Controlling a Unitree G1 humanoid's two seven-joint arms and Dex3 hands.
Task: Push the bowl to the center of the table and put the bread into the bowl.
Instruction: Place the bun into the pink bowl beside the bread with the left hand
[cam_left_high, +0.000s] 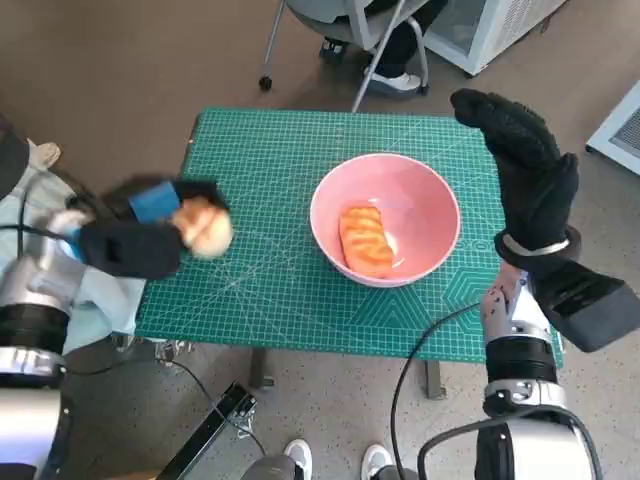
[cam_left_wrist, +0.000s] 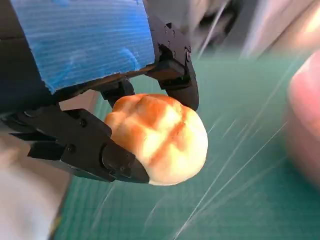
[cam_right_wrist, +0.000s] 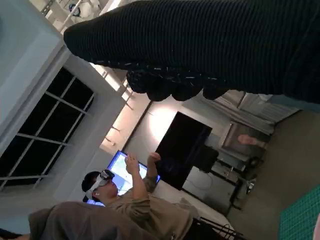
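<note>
The left hand (cam_left_wrist: 100, 100) grips a round bread roll (cam_left_wrist: 157, 137) between its black fingers (cam_left_wrist: 117, 162), holding it above the left part of the green cutting mat (cam_left_high: 270, 290); the blur in the head view suggests motion. The right hand (cam_left_high: 525, 165) is raised off the table beside the mat's right edge, fingers together and holding nothing.

By size: the mat covers the small table; the pink bowl (cam_left_high: 425, 200) stands on it, a little right of the middle, so the push looks done or nearly so. 1 braided orange bread (cam_left_high: 365, 240) already lies inside the bowl. The roll is well apart from the bowl, to its left.

What seems left is carrying the roll over the rim and releasing it.
</note>
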